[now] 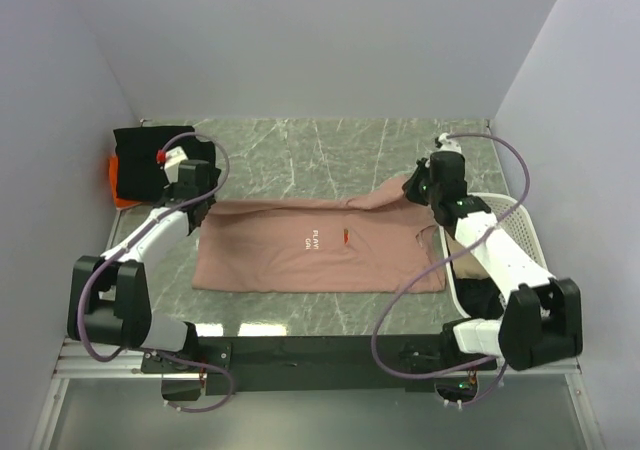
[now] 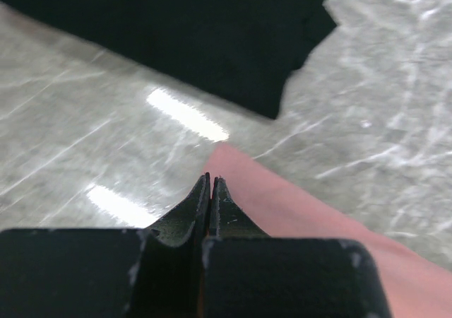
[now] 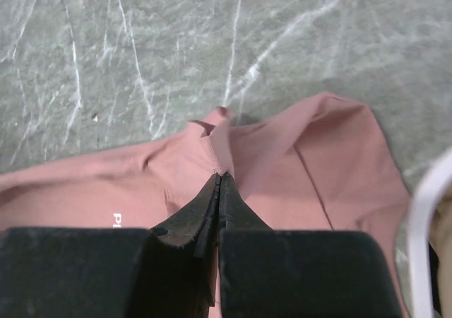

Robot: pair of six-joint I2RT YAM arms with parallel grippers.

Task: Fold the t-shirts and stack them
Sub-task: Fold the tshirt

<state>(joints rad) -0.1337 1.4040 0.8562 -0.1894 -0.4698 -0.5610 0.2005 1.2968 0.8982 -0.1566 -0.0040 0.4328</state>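
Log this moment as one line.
left gripper: shut on pink tee, far left corner | right gripper: shut on pink tee, far right edge | pink tee: spread out | black tee: on orange tee, far left

A spread t-shirt (image 1: 300,255) lies across the middle of the table (image 1: 320,150), between the two arms. The left gripper (image 1: 206,207) sits at its far left corner, the right gripper (image 1: 410,188) at its far right edge. In the far left corner of the table a folded t-shirt (image 1: 150,155) lies on another t-shirt (image 1: 117,185), which sticks out on the left. A basket (image 1: 522,220) stands just right of the spread t-shirt, at the table's right edge
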